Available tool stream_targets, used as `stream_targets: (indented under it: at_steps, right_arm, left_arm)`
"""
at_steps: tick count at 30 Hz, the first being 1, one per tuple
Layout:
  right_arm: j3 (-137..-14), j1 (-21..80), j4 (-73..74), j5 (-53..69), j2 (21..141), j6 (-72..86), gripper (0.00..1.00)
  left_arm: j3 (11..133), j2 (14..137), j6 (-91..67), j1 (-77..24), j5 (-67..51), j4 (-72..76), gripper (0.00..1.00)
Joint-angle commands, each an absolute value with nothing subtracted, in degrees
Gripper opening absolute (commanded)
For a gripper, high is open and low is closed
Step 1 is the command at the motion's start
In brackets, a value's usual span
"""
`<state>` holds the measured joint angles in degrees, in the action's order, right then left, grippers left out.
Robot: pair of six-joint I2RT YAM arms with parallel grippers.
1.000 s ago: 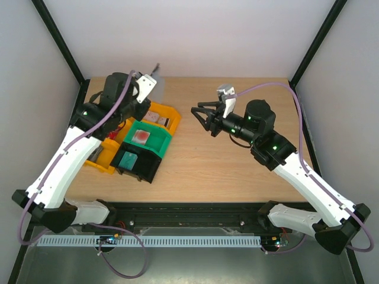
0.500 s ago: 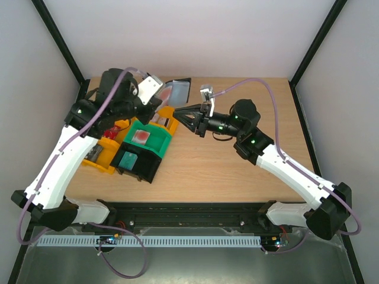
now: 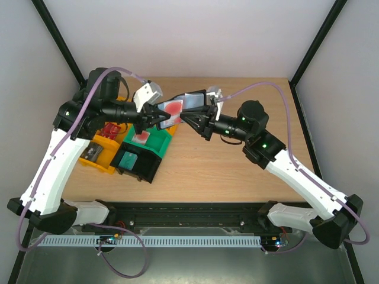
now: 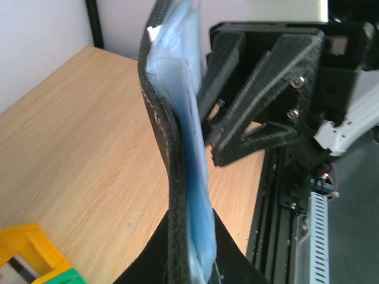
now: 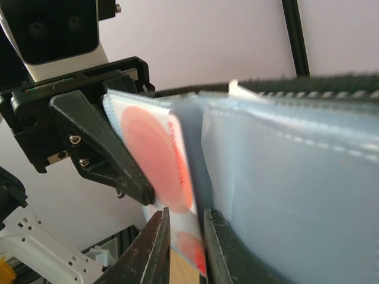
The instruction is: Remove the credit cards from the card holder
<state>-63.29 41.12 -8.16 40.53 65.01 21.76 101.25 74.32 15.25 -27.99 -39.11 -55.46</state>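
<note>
Here, the left gripper's (image 3: 155, 115) fingers are clamping one end of the limp black holder (image 4: 161, 127), holding it aloft, its glossy pale-blue pockets (image 4: 192, 177) bowing; beyond, the right gripper's (image 5: 184, 222) fingers are part open around a thin red-and-white card's (image 5: 155, 158) edge.

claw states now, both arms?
Left claw: closed, holding the holder.
Right claw: part open around the edge of a card in the holder.
</note>
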Motion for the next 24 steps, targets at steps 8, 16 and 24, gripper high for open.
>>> stream_targets:
  at_steps: [8, 16, 24]
  right_arm:
    - [-67.72, 41.26, -0.69, 43.9, 63.96, 15.02, 0.2]
    - [-65.55, 41.3, -10.16, 57.38, 66.49, 20.38, 0.06]
    - [-62.99, 41.01, -11.11, 57.22, 62.2, 17.16, 0.02]
  left_arm:
    - [103.52, 72.55, 21.3, -27.55, -53.05, -59.74, 0.02]
    - [102.04, 72.77, 19.44, -27.6, -53.1, -57.45, 0.02]
    - [101.2, 72.39, 19.52, -27.51, -51.98, -57.18, 0.1]
